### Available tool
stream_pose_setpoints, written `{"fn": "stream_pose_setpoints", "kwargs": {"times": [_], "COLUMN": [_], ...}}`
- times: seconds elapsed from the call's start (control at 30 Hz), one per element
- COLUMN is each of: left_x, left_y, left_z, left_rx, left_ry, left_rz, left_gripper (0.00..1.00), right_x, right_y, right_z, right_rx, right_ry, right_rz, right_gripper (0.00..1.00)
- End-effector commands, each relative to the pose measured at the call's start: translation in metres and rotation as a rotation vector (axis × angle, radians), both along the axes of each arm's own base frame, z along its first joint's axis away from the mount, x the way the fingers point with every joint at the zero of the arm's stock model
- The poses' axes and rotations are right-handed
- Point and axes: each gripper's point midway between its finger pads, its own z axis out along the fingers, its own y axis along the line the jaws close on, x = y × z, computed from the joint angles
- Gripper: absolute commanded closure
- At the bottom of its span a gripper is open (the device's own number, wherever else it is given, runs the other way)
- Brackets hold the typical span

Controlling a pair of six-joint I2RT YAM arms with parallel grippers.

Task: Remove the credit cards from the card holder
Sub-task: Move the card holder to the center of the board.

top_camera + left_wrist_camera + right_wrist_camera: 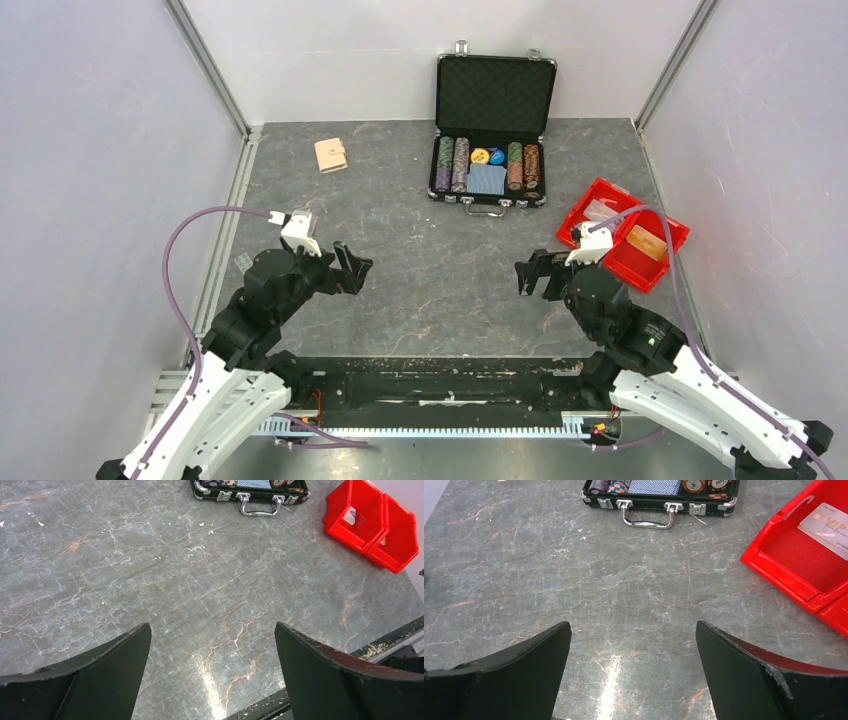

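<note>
The tan card holder (331, 155) lies folded shut at the far left of the table, well away from both arms. A pale card (600, 210) and an orange-yellow card (646, 243) lie in the two compartments of the red tray (578, 222). The pale card also shows in the right wrist view (826, 522). My left gripper (355, 270) is open and empty over bare table, as the left wrist view (212, 645) shows. My right gripper (528, 275) is open and empty just left of the tray; its wrist view (633, 640) shows only table between the fingers.
An open black chip case (495, 95) with poker chips and a blue deck stands at the back middle; it also shows in the left wrist view (250, 487) and the right wrist view (659, 490). The red tray shows in the left wrist view (372, 525). Walls close in on three sides.
</note>
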Motion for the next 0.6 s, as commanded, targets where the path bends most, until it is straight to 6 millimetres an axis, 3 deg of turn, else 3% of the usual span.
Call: {"fn": "stream_pose_setpoints", "kwargs": {"times": [0.0,0.13,0.23,0.37,0.57], "left_x": [0.004,0.009,0.019,0.036,0.094], "left_y": [-0.003,-0.001,0.012,0.027,0.023], "left_z": [0.010,0.004,-0.006,-0.002,0.011], "left_rx": [-0.062,-0.042,0.007,0.077,0.086], "left_ry": [-0.001,0.011,0.045,0.079,0.149], "left_rz": [0.026,0.048,0.137,0.261,0.314], "left_gripper": [0.00,0.00,0.00,0.00,0.04], "right_x": [-0.001,-0.003,-0.004,-0.005,-0.004], "right_y": [-0.001,-0.003,-0.002,0.001,0.008], "right_z": [0.023,0.024,0.023,0.026,0.038], "right_rx": [0.050,0.066,0.074,0.088,0.129], "right_ry": [-0.044,-0.060,-0.072,-0.098,-0.184], "right_rz": [0.000,0.003,0.014,0.037,0.084], "right_gripper": [0.02,0.02,0.02,0.02,0.02]}}
